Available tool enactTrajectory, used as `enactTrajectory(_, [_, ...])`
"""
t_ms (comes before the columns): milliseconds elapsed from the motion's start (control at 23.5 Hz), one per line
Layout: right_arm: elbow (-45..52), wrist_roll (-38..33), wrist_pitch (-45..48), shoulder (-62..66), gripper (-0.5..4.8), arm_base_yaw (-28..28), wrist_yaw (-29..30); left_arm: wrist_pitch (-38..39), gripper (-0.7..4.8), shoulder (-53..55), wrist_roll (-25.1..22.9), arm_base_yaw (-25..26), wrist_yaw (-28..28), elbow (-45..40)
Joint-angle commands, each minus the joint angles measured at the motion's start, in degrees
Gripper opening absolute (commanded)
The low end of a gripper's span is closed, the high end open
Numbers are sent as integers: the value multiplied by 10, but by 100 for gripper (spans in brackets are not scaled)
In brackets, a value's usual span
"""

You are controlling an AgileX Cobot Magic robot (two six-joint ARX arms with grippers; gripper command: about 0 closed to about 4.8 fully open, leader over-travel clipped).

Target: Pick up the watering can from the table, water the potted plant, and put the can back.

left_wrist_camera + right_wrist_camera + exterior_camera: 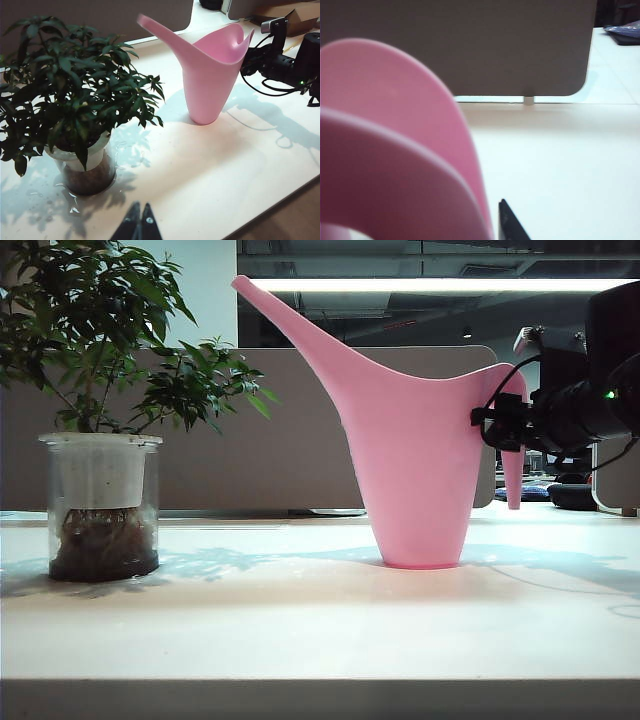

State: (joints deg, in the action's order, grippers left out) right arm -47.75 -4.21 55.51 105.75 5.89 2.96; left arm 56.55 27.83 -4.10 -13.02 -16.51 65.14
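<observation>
Watering can [415,460] stood upright on table [300,630], right of potted plant [100,440]. Right gripper [497,427] at its handle; grip could not be judged. Left gripper [140,223] hung closed, empty.

Pink watering can [415,470] stands upright on the white table [320,625], its long thin spout slanting up toward the potted plant [100,420]. The plant, dark green and bushy, sits well apart in a clear glass jar showing brown roots.
</observation>
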Motion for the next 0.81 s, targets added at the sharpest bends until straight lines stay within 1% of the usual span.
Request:
enactTrajectory(43, [-3,-1,-34,-19,213,0,-2,-3,-5,0,0,0,-2,3])
enactTrajectory(170, [-2,0,-102,-53,214,0,-2,1,-5,0,0,0,-3,3])
enactTrajectory(298, [-1,0,-151,-83,214,0,-2,2,-5,0,0,0,-3,3])
enactTrajectory(383, [-1,3,-178,-107,236,0,-2,2,-5,0,0,0,-3,3])
enactTrajectory(468, [-1,24,-193,-124,256,0,-3,2,-5,0,0,0,-3,3])
enactTrajectory(553, [-1,43,-222,-139,257,0,-4,2,-5,0,0,0,-3,3])
enactTrajectory(681, [-1,45,-333,-187,257,0,-5,5,-5,0,0,0,-2,3])
enactTrajectory(808, [-1,45,-394,-230,267,0,-5,9,-5,0,0,0,-2,3])
